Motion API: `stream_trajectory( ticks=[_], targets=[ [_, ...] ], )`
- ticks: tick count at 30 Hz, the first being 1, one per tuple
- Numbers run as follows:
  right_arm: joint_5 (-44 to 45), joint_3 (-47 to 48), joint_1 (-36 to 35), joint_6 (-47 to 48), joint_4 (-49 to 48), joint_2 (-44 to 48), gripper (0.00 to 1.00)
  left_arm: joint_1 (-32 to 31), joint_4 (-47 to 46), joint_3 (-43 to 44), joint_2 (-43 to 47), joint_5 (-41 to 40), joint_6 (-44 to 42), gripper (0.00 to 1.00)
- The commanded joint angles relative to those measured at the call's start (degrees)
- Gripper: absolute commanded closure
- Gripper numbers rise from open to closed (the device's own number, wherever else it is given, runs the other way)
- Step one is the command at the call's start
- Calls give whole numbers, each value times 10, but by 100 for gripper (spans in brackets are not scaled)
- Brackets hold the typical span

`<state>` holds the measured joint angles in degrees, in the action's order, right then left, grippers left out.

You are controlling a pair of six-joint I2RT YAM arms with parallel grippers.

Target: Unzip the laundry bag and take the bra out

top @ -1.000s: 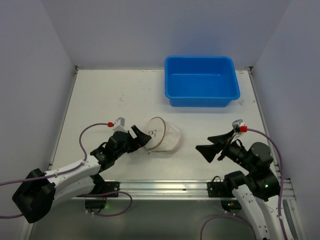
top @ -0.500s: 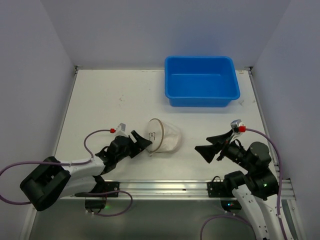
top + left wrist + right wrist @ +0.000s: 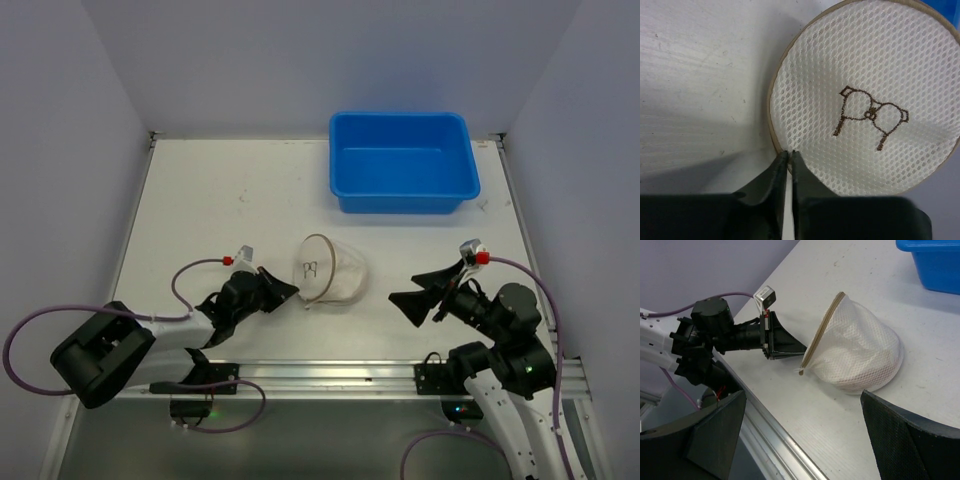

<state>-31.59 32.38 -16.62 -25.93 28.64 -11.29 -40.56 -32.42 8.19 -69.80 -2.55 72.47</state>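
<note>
The laundry bag (image 3: pixel 332 272) is a white mesh pouch with a tan zipper band, lying on its side mid-table with its flat top tilted toward the left arm. In the left wrist view the laundry bag (image 3: pixel 865 75) shows a brown bra outline on that top. My left gripper (image 3: pixel 293 290) (image 3: pixel 788 152) is shut, pinching the tan band at the lower left of the rim. From the right wrist the laundry bag (image 3: pixel 860 355) has a small zipper pull (image 3: pixel 801 371) hanging just below the left gripper (image 3: pixel 804 348). My right gripper (image 3: pixel 405 298) (image 3: pixel 805 440) stands wide open, right of the bag and apart from it. The bra is hidden.
A big blue plastic tub (image 3: pixel 400 160) (image 3: pixel 935 262) stands at the back right of the table. The metal rail (image 3: pixel 330 372) along the near table edge runs just in front of both arms. Grey walls close in the left, right and back.
My left gripper has gone from open to shut on the bag's rim, and its arm has dropped lower toward the table. The right arm has barely moved.
</note>
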Motion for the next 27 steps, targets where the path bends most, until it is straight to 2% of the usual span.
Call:
stream_trajectory(
  ticks=[1,8,12,17,22,23,26,27],
  targets=[
    [-22,0,-3,0,-17,-10,1,3,-34,10,3,-3,-12,99],
    [-23,19,-3,19,-13,-39,1,3,63,100,47,-29,-70,100],
    [-28,15,-10,10,-43,-65,1,3,118,149,61,-38,-101,100],
    [46,19,-69,-11,-91,-116,1,-1,136,186,65,-40,-108,100],
    [202,40,-231,-53,-135,-194,1,-18,142,198,64,-61,-109,100],
    [263,47,-283,-60,-138,-227,1,-27,147,201,65,-70,-108,100],
    [367,93,-370,-83,-130,-309,1,-44,155,207,65,-90,-107,100],
    [440,107,-428,-87,-125,-332,1,-48,159,209,65,-95,-107,100]
  ],
)
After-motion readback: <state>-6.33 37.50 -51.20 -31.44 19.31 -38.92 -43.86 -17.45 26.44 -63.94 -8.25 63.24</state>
